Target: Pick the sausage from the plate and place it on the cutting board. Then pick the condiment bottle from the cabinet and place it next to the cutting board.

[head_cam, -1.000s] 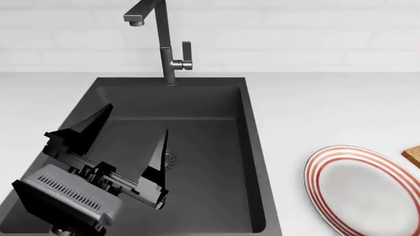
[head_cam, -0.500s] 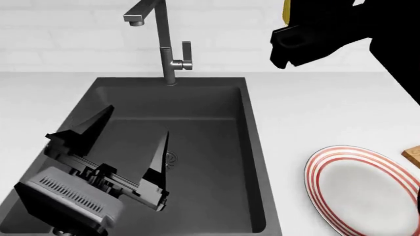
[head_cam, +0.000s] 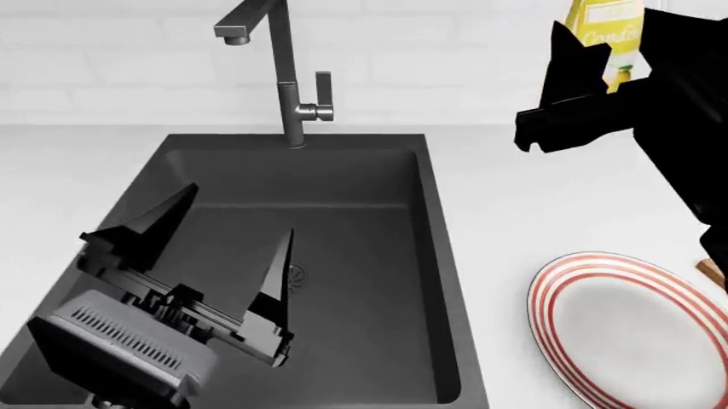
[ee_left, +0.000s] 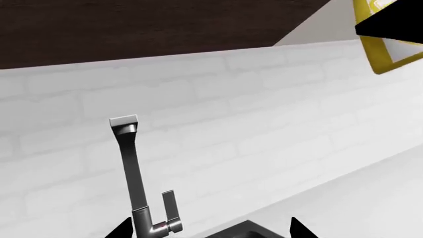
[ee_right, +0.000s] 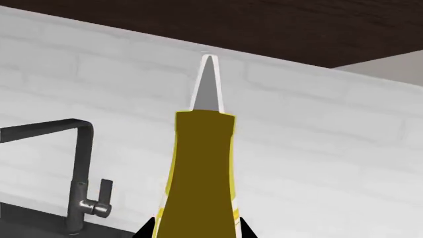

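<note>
R gripper (head_cam: 592, 77): black, up at the head view's top right, above the white counter (head_cam: 523, 204) and beyond the plate; clamped on the condiment bottle, dark finger (head_cam: 565, 64) against its left side in head view; in R wrist view only two dark finger tips show, one each side of the bottle's base.
Condiment bottle (head_cam: 605, 30): yellow w/ pale whitish lettering, held in the air in front of the white brick wall (head_cam: 455, 51), clear of the counter; in R wrist view (ee_right: 198, 178) it's an olive-yellow body narrowing to a grey pointed nozzle w/ white outline, pointing away from cam; a yellow corner of it also shows at the edge of L wrist view (ee_left: 380, 44).
L gripper (head_cam: 222, 256): over the dark sink (head_cam: 432, 256), jaws spread wide, nothing between them; the 2 tapered black fingers point toward the faucet; grey ribbed housing behind. In L wrist view only the two tips show, far apart.
Faucet (head_cam: 285, 77): dark grey metal, angular spout, side lever, stands at the sink's back edge; also seen in L wrist (ee_left: 135, 173) and R wrist (ee_right: 79, 173) views.
Plate (head_cam: 569, 290): red/white striped rim, grey-white centre, on the counter right of the sink, partly cut off by frame edge; bare on top.
Cutting board (head_cam: 717, 271): only a brown sliver at the far right edge, just beside the plate, mostly hidden by the R arm.
Sausage: not visible in any view.
Cabinet (ee_right: 264, 25): dark brown wood underside above the brick wall, seen in both wrist views.
</note>
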Tool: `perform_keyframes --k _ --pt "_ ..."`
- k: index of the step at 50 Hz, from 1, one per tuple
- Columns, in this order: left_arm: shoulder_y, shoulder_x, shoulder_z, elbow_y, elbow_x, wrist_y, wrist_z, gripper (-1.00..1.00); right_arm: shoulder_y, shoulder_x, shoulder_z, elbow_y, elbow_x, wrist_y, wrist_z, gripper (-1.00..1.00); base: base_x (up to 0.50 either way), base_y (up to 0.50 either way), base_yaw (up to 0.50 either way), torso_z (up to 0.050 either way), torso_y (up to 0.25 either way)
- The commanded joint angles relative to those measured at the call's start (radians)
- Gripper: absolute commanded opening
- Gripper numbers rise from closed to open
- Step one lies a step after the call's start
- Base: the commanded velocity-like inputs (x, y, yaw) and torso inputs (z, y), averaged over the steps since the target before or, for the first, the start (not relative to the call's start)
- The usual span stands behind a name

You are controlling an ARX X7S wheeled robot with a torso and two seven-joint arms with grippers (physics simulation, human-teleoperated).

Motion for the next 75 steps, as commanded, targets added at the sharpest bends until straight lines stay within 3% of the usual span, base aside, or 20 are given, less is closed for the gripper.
perform_keyframes --k 1,8,13,31,75 --pt "0.001 -0.004 0.003 0.005 0.004 -0.002 -0.005 1.0 -0.076 0.073 -0.036 0.01 -0.384 0.009 -0.267 -1.0 0.0 0.0 0.0 0.0 0.0" --pt "-0.006 -0.004 0.013 0.002 0.011 -0.006 -0.005 1.0 -0.142 0.158 -0.237 0.07 -0.747 -0.192 -0.452 -1.0 0.0 0.0 0.0 0.0 0.0" --pt "-0.007 -0.005 0.017 -0.001 0.019 -0.006 -0.008 1.0 -0.2 0.173 -0.33 0.132 -0.881 -0.263 -0.461 -1.0 0.0 0.0 0.0 0.0 0.0" --pt "0.005 -0.009 0.02 -0.003 0.033 0.014 -0.012 1.0 -0.332 0.198 -0.201 0.065 -0.747 -0.134 -0.311 -1.0 0.0 0.0 0.0 0.0 0.0" --pt "0.021 -0.028 0.043 0.01 0.064 0.032 -0.014 1.0 -0.53 0.151 -0.208 0.294 -0.918 -0.436 -0.384 -1.0 0.0 0.0 0.0 0.0 0.0"
